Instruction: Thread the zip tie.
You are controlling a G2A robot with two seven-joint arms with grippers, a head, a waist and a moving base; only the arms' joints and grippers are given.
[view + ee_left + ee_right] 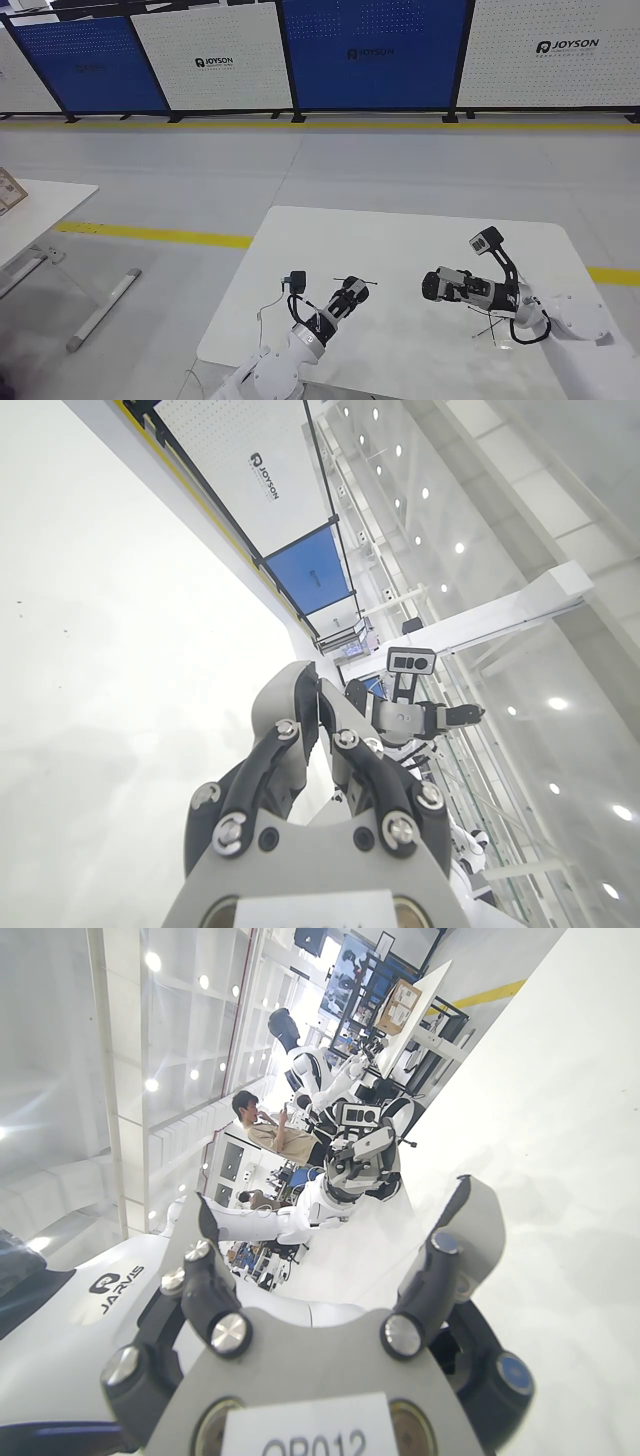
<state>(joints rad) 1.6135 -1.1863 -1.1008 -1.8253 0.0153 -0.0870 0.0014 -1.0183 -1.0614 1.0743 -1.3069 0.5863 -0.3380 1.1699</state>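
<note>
My left gripper (352, 290) hovers over the white table (400, 240) near its front left part, and its fingers (314, 695) are pressed together. A thin black zip tie (350, 282) crosses its tip and pokes out sideways; the right wrist view shows the tie (407, 1144) sticking out of that gripper. My right gripper (430, 285) sits a short way to the right, facing the left one, and it is open with its fingers (470, 1198) wide apart and nothing between them. The left wrist view shows the right gripper (472, 713) farther off.
Thin black strips (486, 324) lie crossed on the table under the right arm. A second white table (40, 205) with a cardboard box (8, 192) stands off to the left. Blue and white pegboard panels (370, 50) line the far side of the floor.
</note>
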